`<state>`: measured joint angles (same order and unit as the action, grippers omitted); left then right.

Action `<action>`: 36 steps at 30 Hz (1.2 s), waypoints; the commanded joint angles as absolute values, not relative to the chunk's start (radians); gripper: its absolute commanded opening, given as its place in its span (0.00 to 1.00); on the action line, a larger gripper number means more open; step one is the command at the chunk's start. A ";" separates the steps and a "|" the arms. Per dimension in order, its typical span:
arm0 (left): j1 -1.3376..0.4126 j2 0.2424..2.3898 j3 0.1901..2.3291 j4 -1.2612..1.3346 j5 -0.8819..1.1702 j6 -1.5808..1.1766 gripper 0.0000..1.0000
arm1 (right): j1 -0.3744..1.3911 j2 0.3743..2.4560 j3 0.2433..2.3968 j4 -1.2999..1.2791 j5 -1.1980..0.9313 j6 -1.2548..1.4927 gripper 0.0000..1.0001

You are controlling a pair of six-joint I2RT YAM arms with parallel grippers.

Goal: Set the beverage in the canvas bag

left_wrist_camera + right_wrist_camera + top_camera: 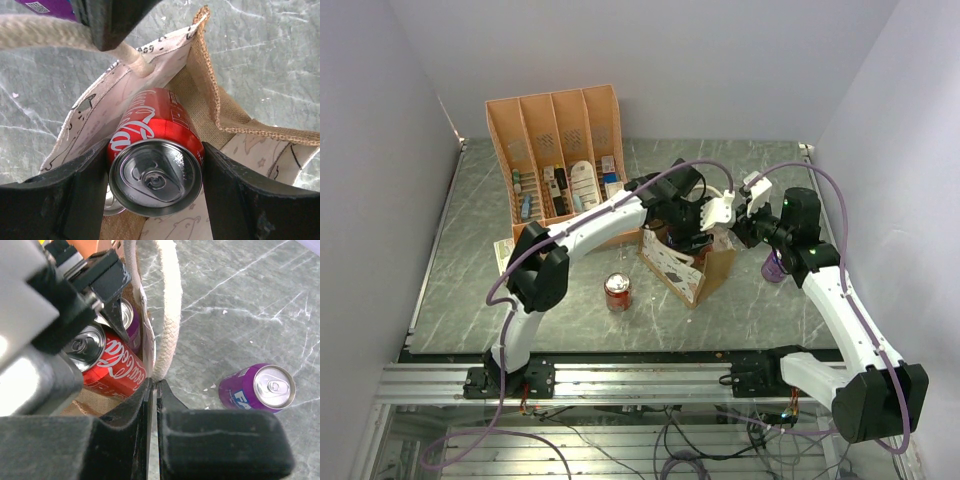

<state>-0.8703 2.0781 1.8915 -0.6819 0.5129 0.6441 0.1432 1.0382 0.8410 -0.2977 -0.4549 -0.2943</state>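
The left gripper (pixel 155 172) pinches a tilted Coca-Cola can (pixel 150 127) inside the canvas bag (pixel 222 107), apparently beside a purple can (pixel 130 322). The right gripper (pixel 153 390), pressed together, clamps the bag's cream handle (pixel 168 315).

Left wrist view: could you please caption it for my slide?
Left tool grips a red cola can in the mouth of the canvas bag.

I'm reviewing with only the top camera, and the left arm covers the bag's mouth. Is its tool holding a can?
Observer: Yes, the left tool is shut on a red cola can, lowered partly into the bag.
Operator: What about the other arm?
Observer: The right tool is shut on the bag's cream handle.
Operator: Anything else inside?
Observer: A purple can is in there next to the red one.
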 commanded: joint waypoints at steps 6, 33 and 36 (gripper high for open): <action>-0.896 2.038 1.816 -0.504 0.475 0.635 0.07 | 0.147 1.018 0.837 -0.255 -0.446 -0.273 0.02; -0.897 2.029 1.666 -0.314 0.315 0.464 0.36 | 0.145 1.041 0.817 -0.218 -0.353 -0.232 0.00; -0.897 2.030 1.671 -0.320 0.326 0.450 0.43 | 0.146 1.042 0.818 -0.218 -0.354 -0.233 0.00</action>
<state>-0.9005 2.0754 1.6627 -0.4053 0.3359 0.4736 0.1455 1.0473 0.8249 -0.2504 -0.3660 -0.2356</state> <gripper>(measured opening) 0.741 0.011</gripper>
